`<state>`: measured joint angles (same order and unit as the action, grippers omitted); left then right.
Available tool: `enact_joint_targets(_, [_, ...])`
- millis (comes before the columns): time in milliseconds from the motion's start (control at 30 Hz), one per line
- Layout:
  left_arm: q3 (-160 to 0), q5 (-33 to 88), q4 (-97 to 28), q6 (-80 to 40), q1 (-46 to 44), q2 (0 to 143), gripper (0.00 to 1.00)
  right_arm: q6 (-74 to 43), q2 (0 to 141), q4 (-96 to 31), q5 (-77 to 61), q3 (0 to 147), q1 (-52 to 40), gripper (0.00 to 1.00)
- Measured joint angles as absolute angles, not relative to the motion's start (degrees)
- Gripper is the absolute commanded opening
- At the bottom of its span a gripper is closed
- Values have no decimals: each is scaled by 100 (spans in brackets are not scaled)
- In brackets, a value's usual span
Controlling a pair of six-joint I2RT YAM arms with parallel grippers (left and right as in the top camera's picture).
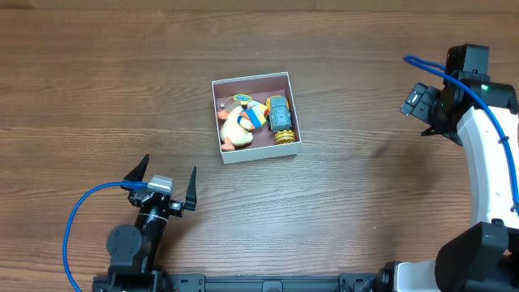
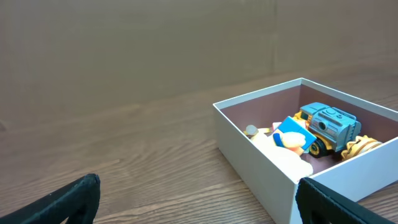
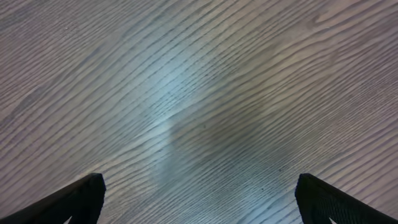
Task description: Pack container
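The container [image 1: 250, 156], a square shallow box with white walls and a pink-mauve inside, sits at the table's middle. It holds a white and orange duck toy [image 1: 235, 130], a blue and yellow toy truck [image 1: 280, 114] and a small blue and yellow piece [image 1: 253, 112]. In the left wrist view the container [image 2: 249, 155] stands at the right with the truck [image 2: 329, 126] inside. My left gripper [image 1: 165, 183] is open and empty, near the front edge, left of the container. My right gripper [image 1: 420, 104] is open and empty at the far right, above bare wood [image 3: 199, 124].
A blue cable [image 1: 77, 219] loops beside the left arm. The right arm's white body [image 1: 495, 162] runs along the right edge. The wooden table [image 1: 105, 81] surrounds the box.
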<state>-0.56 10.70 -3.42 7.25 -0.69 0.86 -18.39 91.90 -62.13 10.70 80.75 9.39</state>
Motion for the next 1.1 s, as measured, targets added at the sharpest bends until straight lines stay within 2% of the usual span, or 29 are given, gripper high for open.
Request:
enact_joint_targets(367, [-56,1070,-344,725,-69,84,100,-1839,8823,-6069,1017,8047,939,100])
enact_joint_targets(500, [-56,1070,-338,725,-69,86,100,-1841,7317,-4928,521,7467,934,100])
enact_joint_targets(700, [-47,1048,-333,725,-69,78,100,-1848,4576,-2661,-329,4775,904,100])
enact_joint_targets(800, [-47,1048,-338,725,-69,75,100,-1863,3590,-2231,-515,3900,696,100])
enact_joint_targets(933, [-47,1050,-336,725,-69,73,100,-1863,1684,-1542,-425,2432,-80,100])
enact_joint_targets(1100, [-47,1048,-333,725,-69,75,100,-1863,917,-1479,-346,1608,-117,100])
